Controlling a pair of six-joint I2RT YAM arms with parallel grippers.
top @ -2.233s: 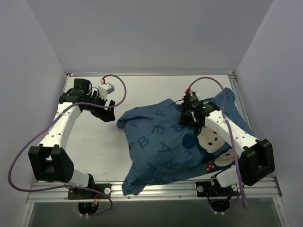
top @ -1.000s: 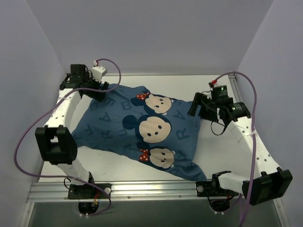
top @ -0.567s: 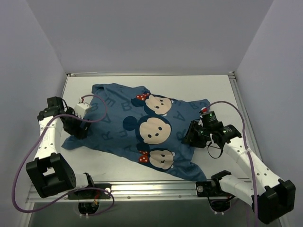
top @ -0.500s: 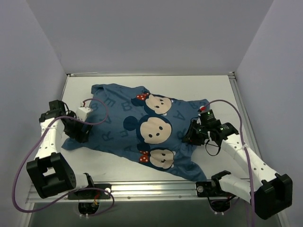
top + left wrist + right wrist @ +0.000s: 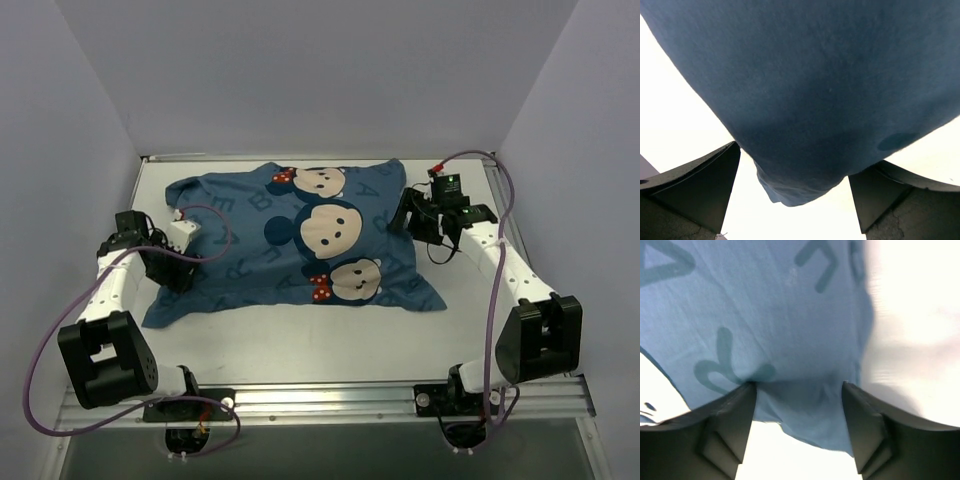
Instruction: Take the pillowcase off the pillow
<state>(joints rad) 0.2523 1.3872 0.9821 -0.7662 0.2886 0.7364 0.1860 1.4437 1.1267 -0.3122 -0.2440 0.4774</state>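
HANDLING: the pillowcase (image 5: 300,250) looks light, limp and quick to crumple, so pinch a hem or corner, not the plump middle | LOOK: blue, darker letters, three cartoon faces; pillow hidden inside, I'd judge | WHERE: flat on your tabletop (image 5: 330,345) | CLAWS: left claw (image 5: 180,278) clamped on its left edge, right claw (image 5: 402,218) on its right

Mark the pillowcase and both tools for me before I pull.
pillowcase (image 5: 290,258): top external view, blue fabric near its middle.
left tool (image 5: 795,162): left wrist view, midway between its fingertips.
right tool (image 5: 797,386): right wrist view, midway between its fingertips.
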